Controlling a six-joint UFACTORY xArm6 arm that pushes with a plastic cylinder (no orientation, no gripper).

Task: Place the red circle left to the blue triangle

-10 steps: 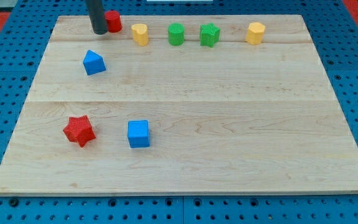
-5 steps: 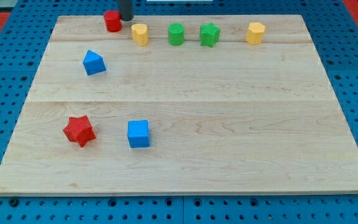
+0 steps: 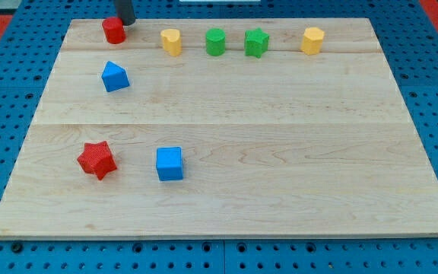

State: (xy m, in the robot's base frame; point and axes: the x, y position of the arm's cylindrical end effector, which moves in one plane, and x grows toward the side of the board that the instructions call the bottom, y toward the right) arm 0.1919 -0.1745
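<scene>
The red circle (image 3: 113,30) sits near the board's top left edge. My tip (image 3: 126,23) is just to its upper right, touching or almost touching it. The blue triangle (image 3: 115,77) lies directly below the red circle, about a block's length away.
A row along the top holds a yellow block (image 3: 171,41), a green cylinder (image 3: 215,42), a green star (image 3: 256,43) and a yellow hexagon (image 3: 312,40). A red star (image 3: 96,160) and a blue cube (image 3: 169,164) lie at the lower left. The wooden board (image 3: 280,152) rests on a blue pegboard.
My tip went from the red circle's left, round its top, to its upper right. The red circle has slid left and slightly down. The other blocks have not moved.
</scene>
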